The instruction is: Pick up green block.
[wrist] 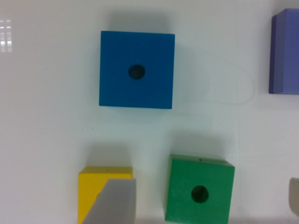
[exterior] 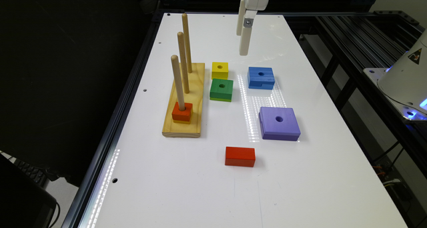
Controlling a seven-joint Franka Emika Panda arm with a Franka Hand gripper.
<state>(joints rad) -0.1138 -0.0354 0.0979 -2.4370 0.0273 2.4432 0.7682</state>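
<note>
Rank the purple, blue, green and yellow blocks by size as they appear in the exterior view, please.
1. purple block, clearly largest
2. blue block
3. green block
4. yellow block

The yellow block sits farther from the camera than the green one, so their gap is less sure.

In the wrist view, the purple block (wrist: 285, 53) is cut off by the picture's edge, so only one side strip shows. One grey finger (wrist: 114, 203) covers part of the yellow block (wrist: 96, 186), whose hole is hidden. The green block (wrist: 200, 189) runs off the frame's edge. In the exterior view, the frame's upper edge crops the gripper (exterior: 243, 38) body.
</note>
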